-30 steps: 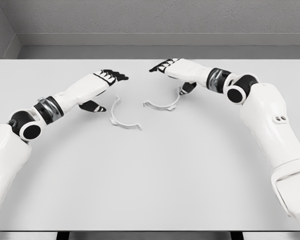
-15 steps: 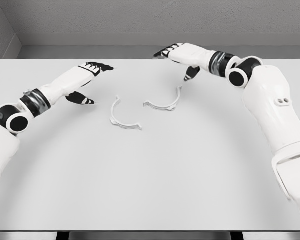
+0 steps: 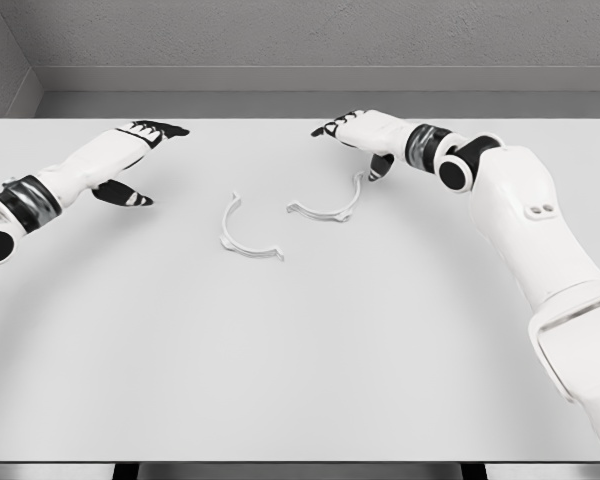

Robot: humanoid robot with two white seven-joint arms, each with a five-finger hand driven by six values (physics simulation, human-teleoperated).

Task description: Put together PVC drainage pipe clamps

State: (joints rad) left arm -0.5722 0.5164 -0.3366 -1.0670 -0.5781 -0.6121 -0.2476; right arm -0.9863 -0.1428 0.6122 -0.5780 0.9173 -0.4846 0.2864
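Two white half-ring clamp pieces lie apart on the white table (image 3: 300, 350). The left clamp half (image 3: 242, 233) curves from upper left to lower right. The right clamp half (image 3: 330, 203) lies just right of it, with its end near my right thumb. My left hand (image 3: 140, 160) hovers well left of the left piece, fingers spread, holding nothing. My right hand (image 3: 355, 140) hangs just above and behind the right piece, fingers relaxed, also holding nothing.
The table's far edge (image 3: 300, 119) stands a little short of a grey wall behind both hands. Nothing besides the two clamp halves lies on the tabletop.
My left hand has drawn back to the left and away from the left clamp half. My right hand rose, then came down again near the right half. Both pieces stayed put.
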